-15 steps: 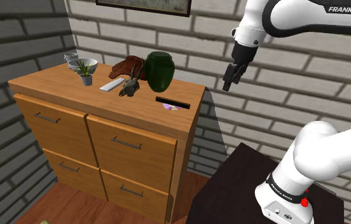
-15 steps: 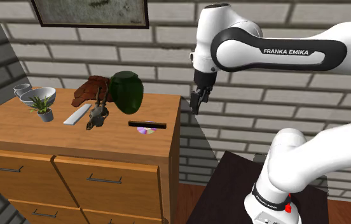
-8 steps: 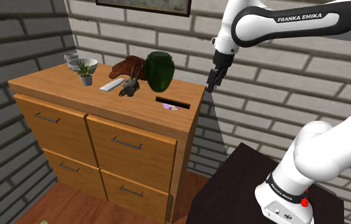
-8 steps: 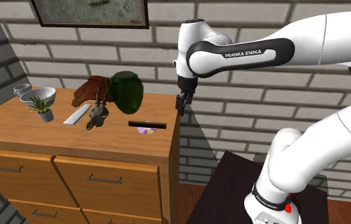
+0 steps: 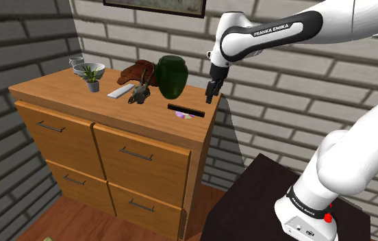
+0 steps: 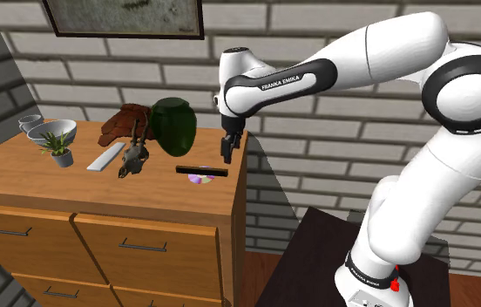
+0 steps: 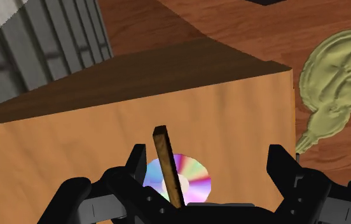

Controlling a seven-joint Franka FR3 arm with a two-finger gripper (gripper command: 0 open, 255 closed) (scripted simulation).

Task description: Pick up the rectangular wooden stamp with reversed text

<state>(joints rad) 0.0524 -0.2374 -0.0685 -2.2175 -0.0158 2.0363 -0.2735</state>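
Stamp [image 5: 185,109] lies across the disc [image 5: 185,116] near the edge of the surface [image 5: 57,92], and your tool [image 5: 210,98] hangs close above it, wide open and empty, so go down slowly and pinch its long thin sides.

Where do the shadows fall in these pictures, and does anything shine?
Shoulder view: a dark wedge of shadow lies on the brick wall beside the dresser. Second exterior view: the same wedge shows. Wrist view: the disc shows a rainbow sheen; the stamp looks dull.
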